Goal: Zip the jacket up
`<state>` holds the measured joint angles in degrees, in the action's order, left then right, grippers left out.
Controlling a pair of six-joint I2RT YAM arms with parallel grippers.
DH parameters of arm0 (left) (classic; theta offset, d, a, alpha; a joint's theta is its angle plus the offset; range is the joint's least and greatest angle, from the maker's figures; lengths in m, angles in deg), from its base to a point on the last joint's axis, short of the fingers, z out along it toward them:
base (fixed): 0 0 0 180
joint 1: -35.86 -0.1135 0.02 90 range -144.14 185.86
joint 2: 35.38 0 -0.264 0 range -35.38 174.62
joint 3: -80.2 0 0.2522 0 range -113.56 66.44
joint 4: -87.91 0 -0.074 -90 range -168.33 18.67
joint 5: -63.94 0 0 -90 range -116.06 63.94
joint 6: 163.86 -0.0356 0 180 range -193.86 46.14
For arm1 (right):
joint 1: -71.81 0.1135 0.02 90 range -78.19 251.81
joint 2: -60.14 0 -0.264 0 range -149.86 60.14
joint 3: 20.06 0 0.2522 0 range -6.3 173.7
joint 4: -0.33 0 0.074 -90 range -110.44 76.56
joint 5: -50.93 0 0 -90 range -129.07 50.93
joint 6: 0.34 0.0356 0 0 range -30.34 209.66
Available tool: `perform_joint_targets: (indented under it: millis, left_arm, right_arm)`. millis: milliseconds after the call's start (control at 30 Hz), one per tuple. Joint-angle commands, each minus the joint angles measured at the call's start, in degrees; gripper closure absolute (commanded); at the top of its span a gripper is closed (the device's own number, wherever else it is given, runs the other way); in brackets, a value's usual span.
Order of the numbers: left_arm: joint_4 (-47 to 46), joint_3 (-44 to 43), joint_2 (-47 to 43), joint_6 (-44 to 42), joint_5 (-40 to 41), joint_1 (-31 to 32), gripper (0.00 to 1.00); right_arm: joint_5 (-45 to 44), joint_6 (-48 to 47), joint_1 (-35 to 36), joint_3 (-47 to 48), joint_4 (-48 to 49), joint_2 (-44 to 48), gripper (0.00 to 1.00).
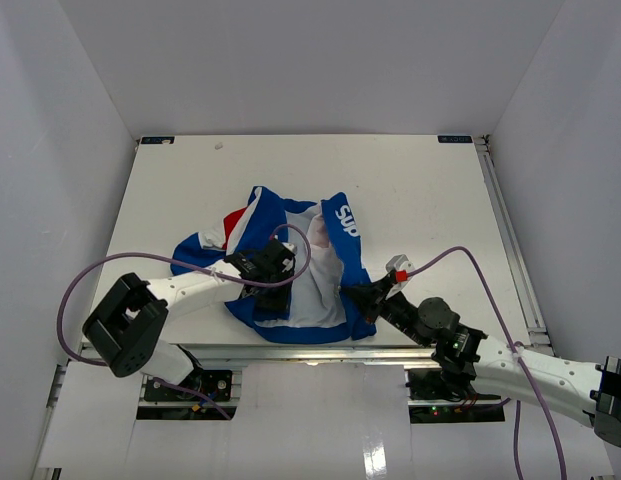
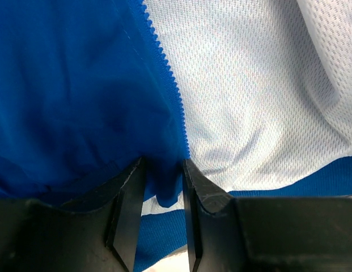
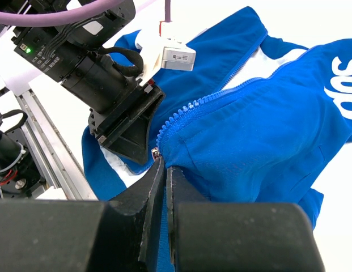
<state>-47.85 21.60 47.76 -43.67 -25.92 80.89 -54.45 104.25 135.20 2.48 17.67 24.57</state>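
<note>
The blue jacket [image 1: 290,262] lies open on the white table [image 1: 430,190], its white lining [image 1: 312,285] facing up and white lettering [image 1: 347,220] on the right panel. My left gripper [image 1: 273,292] is over the left front panel near the hem. In the left wrist view it [image 2: 162,164] stands partly open, with a fold of blue cloth beside the zipper teeth [image 2: 167,79] between its fingers. My right gripper [image 1: 352,297] is at the right panel's lower corner. In the right wrist view it [image 3: 164,164] is shut on blue cloth just below the zipper teeth [image 3: 187,107], a small metal piece [image 3: 155,152] at its tip.
The table's metal front rail [image 1: 290,352] runs just below the jacket's hem. White walls close in the left, right and back. Purple cables [image 1: 90,280] loop from both arms over the table. The left arm's wrist [image 3: 90,62] sits close to my right fingers.
</note>
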Motion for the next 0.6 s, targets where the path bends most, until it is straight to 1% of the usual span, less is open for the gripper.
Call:
perform_joint_targets:
  millis: [0,100,167,200,267,300,433,567]
  left_arm:
    - [0.3,-1.2,-0.6,-0.3,0.7,0.5,0.59]
    - [0.1,-1.0,-0.3,-0.4,0.2,0.5,0.63]
    - [-0.2,-0.9,0.3,-0.5,0.0,0.6,0.70]
    - [-0.4,-0.9,0.8,-0.7,0.0,0.5,0.77]
    - [-1.2,-0.6,1.2,-1.0,-1.8,0.6,0.96]
    - [-1.8,-0.4,0.9,-1.1,-2.4,0.6,1.00]
    - [-3.4,0.3,-2.0,-1.4,-2.6,0.6,1.00]
    - [-5.2,0.5,-8.1,-2.1,-1.0,0.4,1.00]
  right_arm:
    - [-1.2,-0.1,0.0,0.3,2.0,0.6,0.92]
    - [-1.2,-0.1,0.0,0.6,2.0,0.3,0.92]
    - [-1.2,-0.1,0.0,0.7,2.0,-0.1,0.92]
    - [-1.2,-0.1,0.0,0.8,2.0,-0.2,0.92]
    - [-1.2,-0.1,0.0,0.9,2.0,-0.3,0.92]
    - [-1.2,-0.2,0.0,0.9,2.0,-0.5,0.92]
    - [-1.2,-0.2,0.0,1.3,2.0,-1.1,0.92]
    - [-0.8,-0.7,0.0,2.1,2.1,-3.1,0.92]
